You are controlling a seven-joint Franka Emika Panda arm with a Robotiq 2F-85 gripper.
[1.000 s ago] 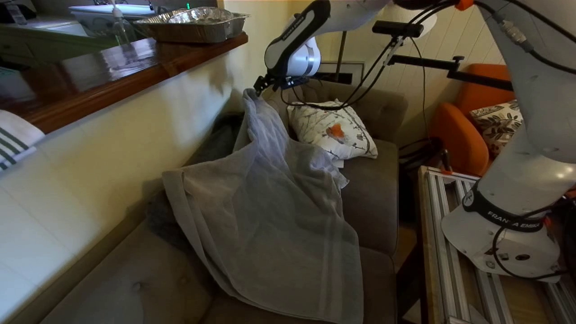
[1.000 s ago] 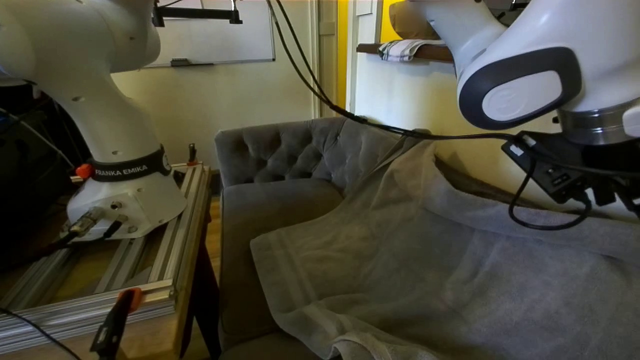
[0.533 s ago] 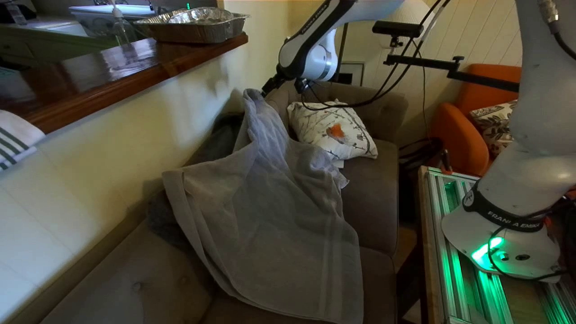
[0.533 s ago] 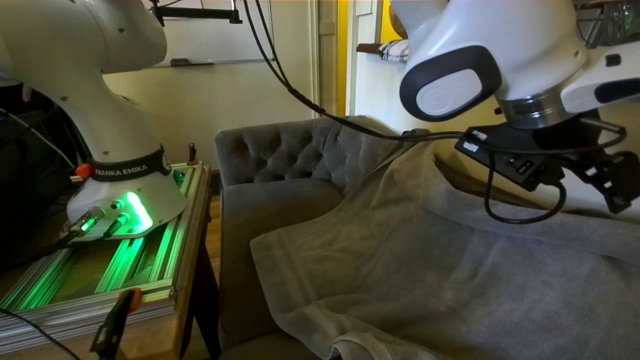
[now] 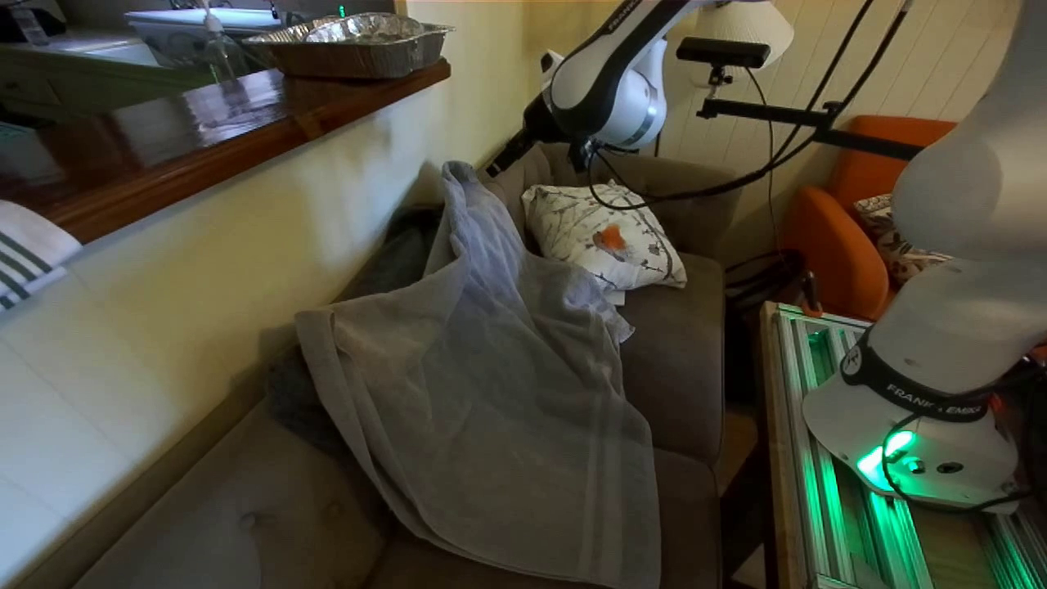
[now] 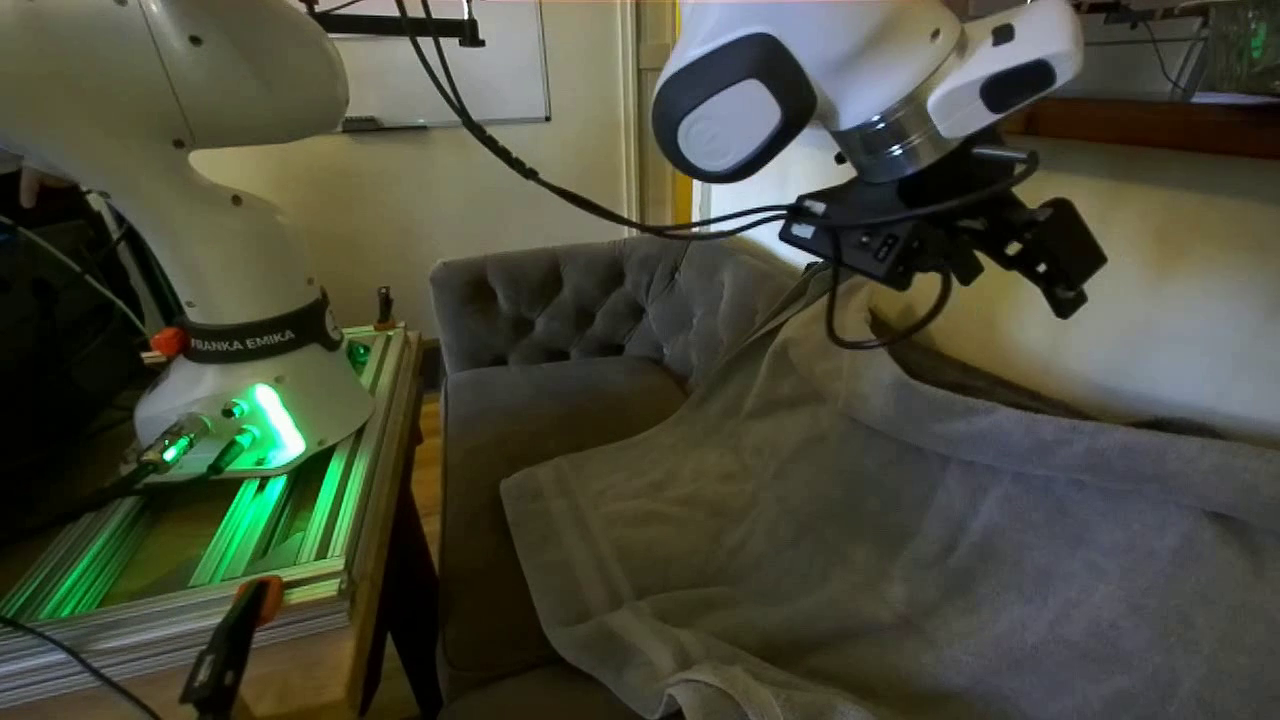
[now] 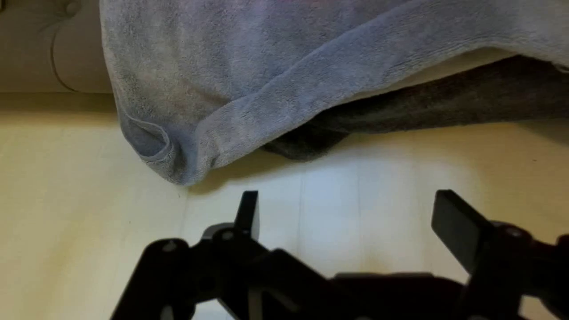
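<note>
A large grey blanket (image 5: 507, 393) lies draped over the sofa back and seat. It shows in both exterior views, also here (image 6: 900, 520). In the wrist view the blanket (image 7: 249, 58) fills the top, with a folded corner hanging at left. A darker grey cloth (image 7: 444, 100) shows under its edge. My gripper (image 7: 349, 213) is open, its fingers wide apart, with only the pale wall between and beyond them. In an exterior view the gripper (image 5: 495, 168) is just right of the blanket's raised peak. It also shows above the blanket in an exterior view (image 6: 1075, 285). It holds nothing.
The grey tufted sofa (image 5: 679, 352) stands along the pale wall (image 5: 204, 286). A patterned white pillow (image 5: 605, 237) lies on it. A wooden ledge (image 5: 270, 147) bears a foil tray (image 5: 360, 45). An orange armchair (image 5: 834, 237) and a floor-lamp shade (image 5: 748, 33) stand behind. The robot base sits on a table (image 6: 300, 640).
My gripper has moved away from the blanket's peak, rightward in an exterior view, and leftward and up in an exterior view. The base light has turned green. The blanket has not moved.
</note>
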